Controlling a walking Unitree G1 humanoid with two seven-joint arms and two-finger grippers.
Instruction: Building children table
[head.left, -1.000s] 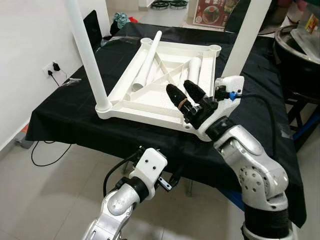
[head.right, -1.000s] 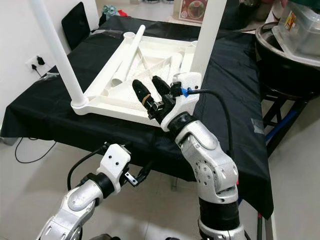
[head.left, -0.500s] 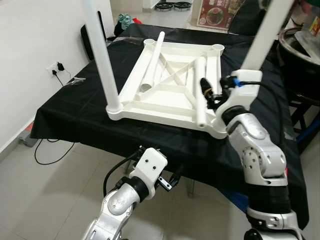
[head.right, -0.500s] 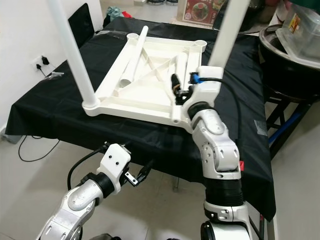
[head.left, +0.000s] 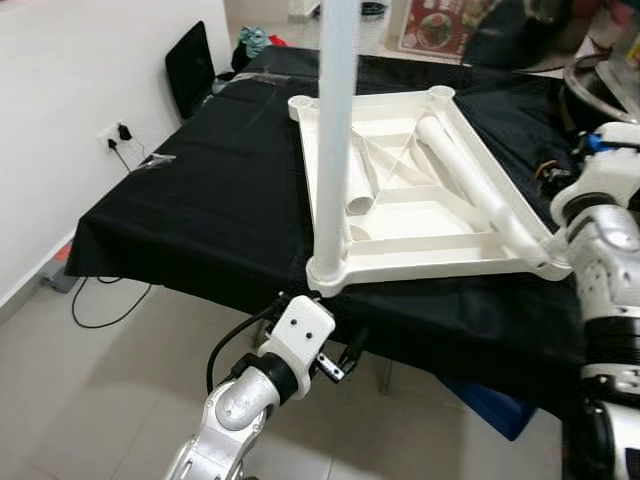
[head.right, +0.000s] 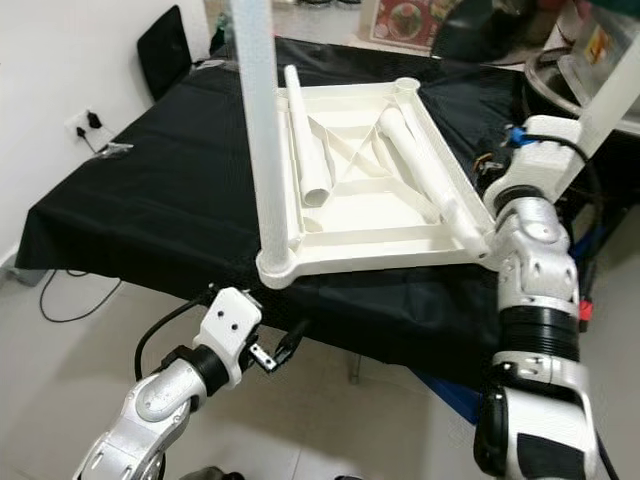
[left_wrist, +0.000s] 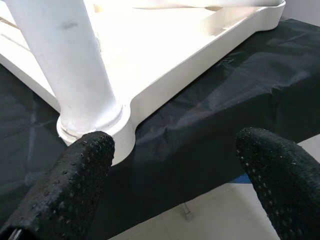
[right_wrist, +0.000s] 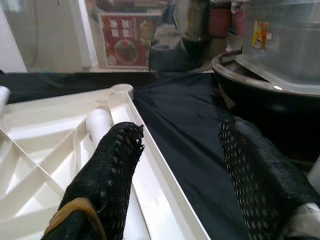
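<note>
1. A white plastic children's tabletop (head.left: 400, 235) lies upside down on a table draped in black cloth (head.left: 200, 200), its ribbed underside facing up.
2. One white leg (head.left: 335, 140) stands upright in the near corner socket of the tabletop, at the cloth's front edge.
3. Two loose white legs lie inside the upturned tabletop: one (head.right: 305, 140) along its left side, the other (head.right: 420, 165) along its right rim.
4. A further upright white tube (head.right: 610, 100) rises at the right edge of the head views; its base is hidden, so it is unclear whether it is fitted to the tabletop.
5. The left gripper (left_wrist: 175, 175) hangs low in front of the table, below the corner with the upright leg, fingers spread wide and grasping nothing.
6. The right gripper (right_wrist: 175, 165) sits at the tabletop's right rim, one finger (right_wrist: 107, 170) over the rim, the other over the cloth. Its fingers are parted and empty.
7. A large dark pot (right_wrist: 270, 95) with a clear plastic box on top stands to the right of the table.
8. A wall socket (head.left: 115, 132) sits on the white wall at left.
</note>
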